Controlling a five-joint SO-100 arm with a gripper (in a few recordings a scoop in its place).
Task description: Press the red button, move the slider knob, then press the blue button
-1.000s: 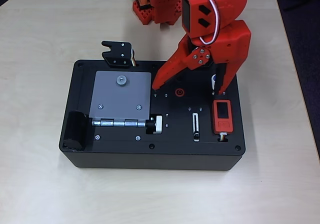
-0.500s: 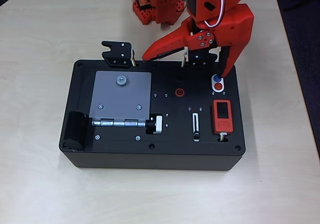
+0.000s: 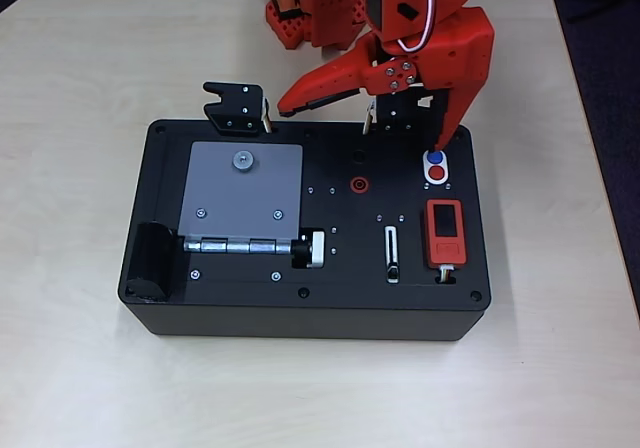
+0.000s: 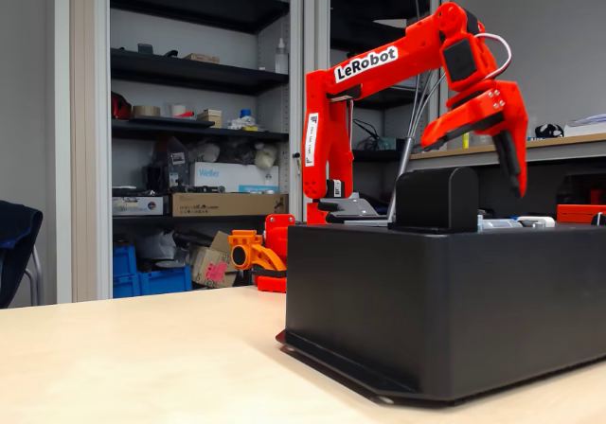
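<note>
Red gripper (image 3: 365, 123) hangs with fingers spread wide over a black box (image 3: 240, 308) bearing one glossy blue button (image 3: 434, 158), one glossy red button (image 3: 437, 174) and one tiny black slider knob (image 3: 393, 267).

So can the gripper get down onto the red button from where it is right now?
Probably yes: the open gripper hangs above the box's far edge, one fingertip close over the blue button, and the red button beside it lies uncovered.
</note>
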